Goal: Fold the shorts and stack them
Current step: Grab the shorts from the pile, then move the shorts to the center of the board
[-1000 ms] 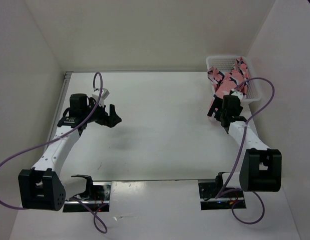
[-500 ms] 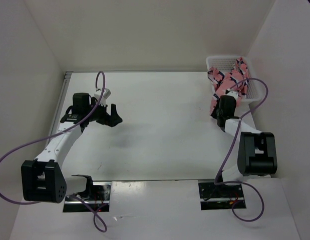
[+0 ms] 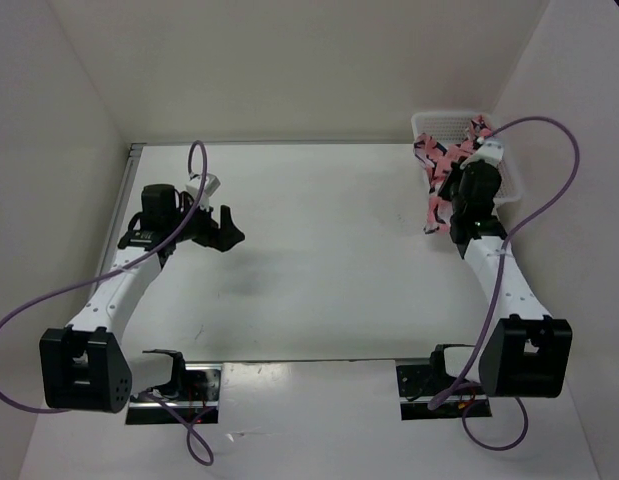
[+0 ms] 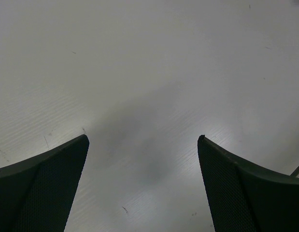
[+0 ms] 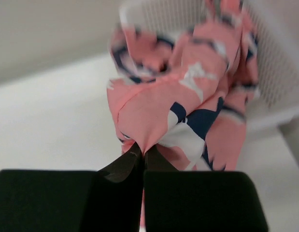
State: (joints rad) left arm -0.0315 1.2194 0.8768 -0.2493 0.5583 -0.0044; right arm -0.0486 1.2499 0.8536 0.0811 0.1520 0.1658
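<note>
The salmon-pink shorts with navy-and-white shapes hang out of the white basket at the far right and trail down onto the table. My right gripper is shut on a pinch of the shorts; its fingertips meet on a fold of the fabric, which bunches up in front of the basket wall. My left gripper hangs open over the bare table at the left, with its two fingers wide apart and nothing between them.
The white perforated basket stands in the far right corner against the wall. White walls close the table on the left, back and right. Purple cables loop from both arms. The arm bases sit at the near edge.
My right gripper has shut on the shorts and lifted toward the basket, its arm and cable swinging up. The left arm has hardly moved.
</note>
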